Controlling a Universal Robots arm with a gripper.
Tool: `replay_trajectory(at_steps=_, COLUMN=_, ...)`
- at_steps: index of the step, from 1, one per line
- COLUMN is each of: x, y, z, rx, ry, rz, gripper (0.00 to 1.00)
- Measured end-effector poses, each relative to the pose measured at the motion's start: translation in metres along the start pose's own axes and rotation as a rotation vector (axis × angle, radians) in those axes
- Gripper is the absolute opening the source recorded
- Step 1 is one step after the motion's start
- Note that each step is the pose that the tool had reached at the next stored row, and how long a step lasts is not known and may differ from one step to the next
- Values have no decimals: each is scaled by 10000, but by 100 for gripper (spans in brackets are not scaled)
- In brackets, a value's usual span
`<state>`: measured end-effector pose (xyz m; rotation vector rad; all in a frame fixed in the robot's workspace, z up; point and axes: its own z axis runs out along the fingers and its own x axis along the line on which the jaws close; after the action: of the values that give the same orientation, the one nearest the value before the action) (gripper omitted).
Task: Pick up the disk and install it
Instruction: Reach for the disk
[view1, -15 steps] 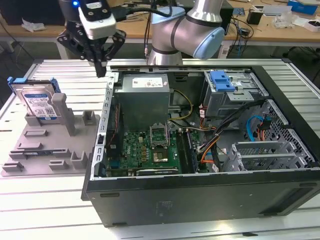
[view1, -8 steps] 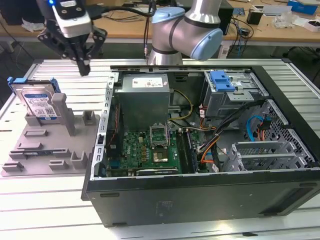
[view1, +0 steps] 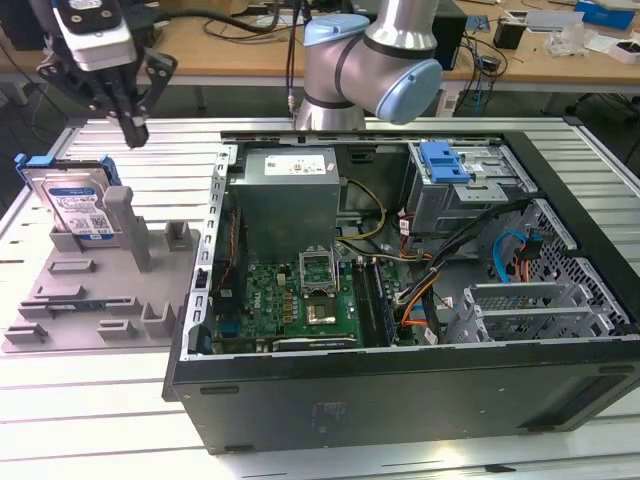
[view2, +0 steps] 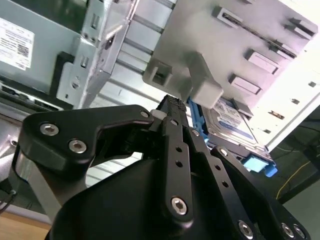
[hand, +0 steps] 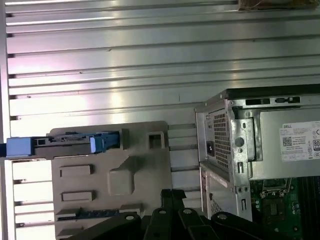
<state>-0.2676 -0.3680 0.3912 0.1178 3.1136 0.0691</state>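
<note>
The tool (view1: 133, 130) is hovering closed, holding nothing. The disk (view1: 82, 208) is standing below it, on the fixture plate (view1: 70, 310).

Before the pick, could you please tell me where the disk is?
At the exterior view's left, the disk leans on the grey fixture plate, beside the case.

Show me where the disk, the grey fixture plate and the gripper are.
disk (view1: 78, 205): exterior view, on its white-and-blue label.
grey fixture plate (view1: 90, 285): exterior view, on a bare part of its flat base.
gripper (view1: 134, 132): exterior view, at its fingertips.
</note>
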Motion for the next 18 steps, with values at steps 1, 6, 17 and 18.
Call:
replay_trajectory(at_steps=1, x=58, y=9, z=0, rx=0, ry=0, rz=-3, gripper=11)
replay_trajectory(at_steps=6, x=320, y=52, z=-2, rx=0, ry=0, rz=-2, gripper=11)
replay_trajectory(at_steps=17, x=793, y=164, z=-2, rx=0, ry=0, rz=-3, gripper=11)
replay_trajectory(at_steps=18, x=837, y=182, z=-1, rx=-1, ry=0, rz=-3, gripper=11)
